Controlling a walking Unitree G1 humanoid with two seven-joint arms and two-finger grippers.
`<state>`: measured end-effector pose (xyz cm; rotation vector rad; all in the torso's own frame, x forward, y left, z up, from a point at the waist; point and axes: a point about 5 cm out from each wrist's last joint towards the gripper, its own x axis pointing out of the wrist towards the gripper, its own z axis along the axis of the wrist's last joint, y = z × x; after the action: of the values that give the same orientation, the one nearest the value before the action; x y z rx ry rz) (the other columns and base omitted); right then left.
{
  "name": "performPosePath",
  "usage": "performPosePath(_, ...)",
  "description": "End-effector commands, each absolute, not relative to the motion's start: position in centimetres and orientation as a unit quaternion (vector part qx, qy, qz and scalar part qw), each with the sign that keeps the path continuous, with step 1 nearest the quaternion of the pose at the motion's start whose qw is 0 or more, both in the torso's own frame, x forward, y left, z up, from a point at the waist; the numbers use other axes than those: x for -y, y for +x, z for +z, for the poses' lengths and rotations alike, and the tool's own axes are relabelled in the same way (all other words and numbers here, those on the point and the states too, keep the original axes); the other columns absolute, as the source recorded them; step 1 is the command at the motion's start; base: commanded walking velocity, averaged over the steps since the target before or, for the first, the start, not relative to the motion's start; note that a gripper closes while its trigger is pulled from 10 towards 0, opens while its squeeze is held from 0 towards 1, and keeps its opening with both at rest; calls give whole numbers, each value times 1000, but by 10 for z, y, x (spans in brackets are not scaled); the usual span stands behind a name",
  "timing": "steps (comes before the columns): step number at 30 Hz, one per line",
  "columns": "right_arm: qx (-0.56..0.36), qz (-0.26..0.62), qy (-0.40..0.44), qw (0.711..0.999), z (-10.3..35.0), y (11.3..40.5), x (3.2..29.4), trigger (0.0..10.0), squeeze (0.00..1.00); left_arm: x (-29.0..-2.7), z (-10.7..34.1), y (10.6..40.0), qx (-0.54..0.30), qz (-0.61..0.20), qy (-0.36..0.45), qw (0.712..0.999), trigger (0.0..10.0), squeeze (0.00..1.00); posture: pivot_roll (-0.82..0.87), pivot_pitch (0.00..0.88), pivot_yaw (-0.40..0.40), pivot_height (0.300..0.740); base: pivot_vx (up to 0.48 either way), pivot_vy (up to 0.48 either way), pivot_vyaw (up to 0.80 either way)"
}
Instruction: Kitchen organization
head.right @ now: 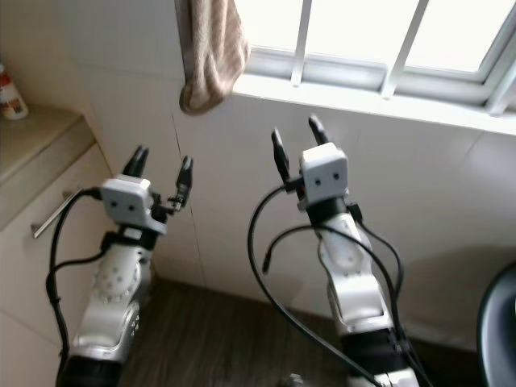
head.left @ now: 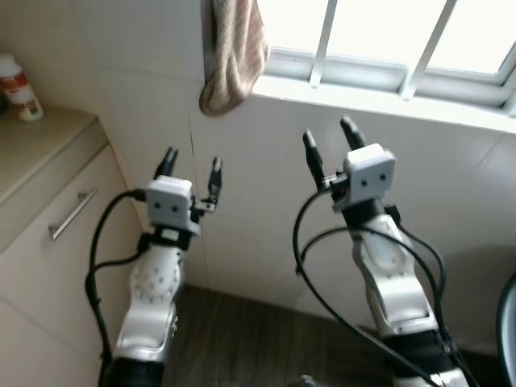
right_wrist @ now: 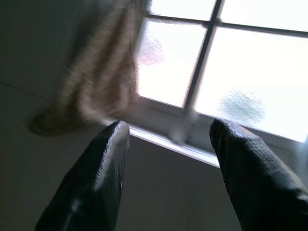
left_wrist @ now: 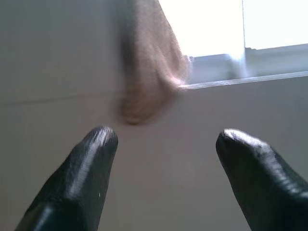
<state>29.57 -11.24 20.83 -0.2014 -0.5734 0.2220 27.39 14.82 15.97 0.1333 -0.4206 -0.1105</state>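
A beige towel (head.left: 234, 52) hangs down the tiled wall beside the window, its lower end just below the sill line. Both arms are raised toward the wall below it. My left gripper (head.left: 191, 165) is open, below and left of the towel's lower end, holding nothing. My right gripper (head.left: 329, 141) is open too, to the right of the towel and under the window sill (head.left: 387, 97). The towel (left_wrist: 149, 72) hangs ahead of the left fingers in the left wrist view, and the towel (right_wrist: 96, 82) is off to the side of the right fingers.
A beige counter (head.left: 44, 141) with a cabinet drawer and a metal handle (head.left: 72, 214) stands at the left; a white bottle with a red label (head.left: 18, 87) sits on it. Dark wood floor (head.left: 258, 339) lies below. A dark round rim (head.left: 508, 322) shows at the right edge.
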Motion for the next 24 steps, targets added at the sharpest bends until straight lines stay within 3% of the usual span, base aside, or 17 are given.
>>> performPosePath(1, 262, 64, -108, 957, 203, 300, 129, 10000, 0, -138, 160, 275, 208, -73, 65, 973, 10000, 0, 41, 1, -52, 740, 0, 0, -800)
performPosePath(5, 247, 38, -117, 961, 200, 304, 136, 10000, 0, -137, 159, 275, 205, -75, 68, 973, 10000, 0, 41, 0, -52, 740, 0, 0, -800)
performPosePath(16, 218, 7, -103, 970, 193, 310, 143, 10000, 0, -138, 158, 275, 204, -72, 67, 974, 10000, 0, 44, 0, -53, 740, 0, -460, -800)
performPosePath(24, 186, -34, -81, 979, 187, 315, 155, 10000, 0, -139, 159, 275, 207, -70, 64, 974, 10000, 0, 40, 7, -53, 740, 0, 0, -800)
